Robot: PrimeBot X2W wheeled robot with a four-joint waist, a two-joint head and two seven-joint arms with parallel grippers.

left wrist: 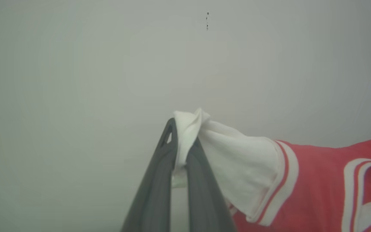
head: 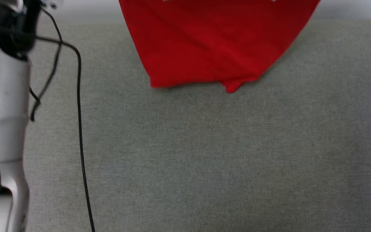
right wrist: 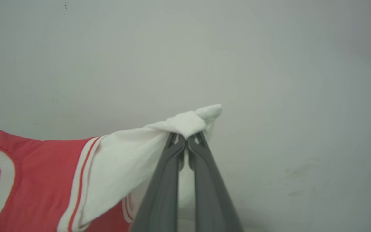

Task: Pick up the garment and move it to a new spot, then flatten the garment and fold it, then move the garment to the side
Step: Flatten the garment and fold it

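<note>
The garment [head: 214, 42], a red jersey shirt, hangs down from the top of the head view, its lower hem just above the grey couch surface [head: 204, 154]. In the left wrist view my left gripper [left wrist: 182, 141] is shut on the bunched white sleeve [left wrist: 237, 164] of the garment, which stretches off to the right with red-white striped trim. The right wrist view has my right gripper [right wrist: 187, 140] shut on the other white sleeve [right wrist: 130, 161], the red body [right wrist: 37, 180] running to the left. Both sleeves are held up before a pale wall.
A pale robot arm segment [head: 2, 106] stands along the left edge of the head view, with black cables [head: 80, 129] trailing down over the grey cushion. A pale wall [left wrist: 108, 80] lies behind the raised garment.
</note>
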